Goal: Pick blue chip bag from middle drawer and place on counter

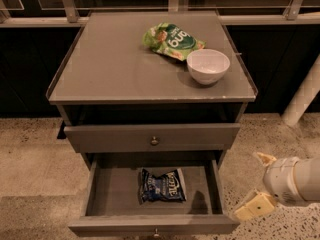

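The blue chip bag [162, 185] lies flat on the floor of the open middle drawer [112, 196], near its centre. The counter [115, 64] is the grey cabinet top above it. My gripper [259, 184] hangs to the right of the drawer, outside its right wall and above the floor. Its pale fingers [255, 207] are spread apart and hold nothing. It is well clear of the bag.
A green snack bag [172, 40] and a white bowl [208, 66] sit on the counter's back right. The upper drawer [154, 137], with a small knob, is nearly shut. A white post [302, 96] stands at right on the speckled floor.
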Controlling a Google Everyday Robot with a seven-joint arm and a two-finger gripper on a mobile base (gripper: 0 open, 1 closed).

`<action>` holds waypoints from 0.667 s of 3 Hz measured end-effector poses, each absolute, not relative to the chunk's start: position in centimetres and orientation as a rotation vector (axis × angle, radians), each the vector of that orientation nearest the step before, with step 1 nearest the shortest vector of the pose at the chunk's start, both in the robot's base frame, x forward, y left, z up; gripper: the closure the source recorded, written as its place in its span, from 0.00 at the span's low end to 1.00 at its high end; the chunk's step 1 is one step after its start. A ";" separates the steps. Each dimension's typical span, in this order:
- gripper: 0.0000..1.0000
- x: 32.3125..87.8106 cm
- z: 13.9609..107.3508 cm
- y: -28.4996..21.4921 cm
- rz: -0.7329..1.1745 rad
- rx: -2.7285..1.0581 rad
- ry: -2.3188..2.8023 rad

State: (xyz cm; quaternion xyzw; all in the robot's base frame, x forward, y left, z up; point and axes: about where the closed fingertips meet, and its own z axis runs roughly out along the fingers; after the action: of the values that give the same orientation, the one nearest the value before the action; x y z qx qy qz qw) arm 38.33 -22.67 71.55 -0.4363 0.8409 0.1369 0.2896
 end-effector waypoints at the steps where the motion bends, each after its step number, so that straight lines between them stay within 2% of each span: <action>1: 0.00 41.0 66.7 -22.6 0.367 -1.060 2.247; 2: 0.00 41.7 66.5 -23.0 0.342 -1.038 2.241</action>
State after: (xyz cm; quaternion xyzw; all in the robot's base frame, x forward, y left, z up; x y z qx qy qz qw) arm 41.75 -23.01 66.45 -0.3946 0.8521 0.1301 0.3183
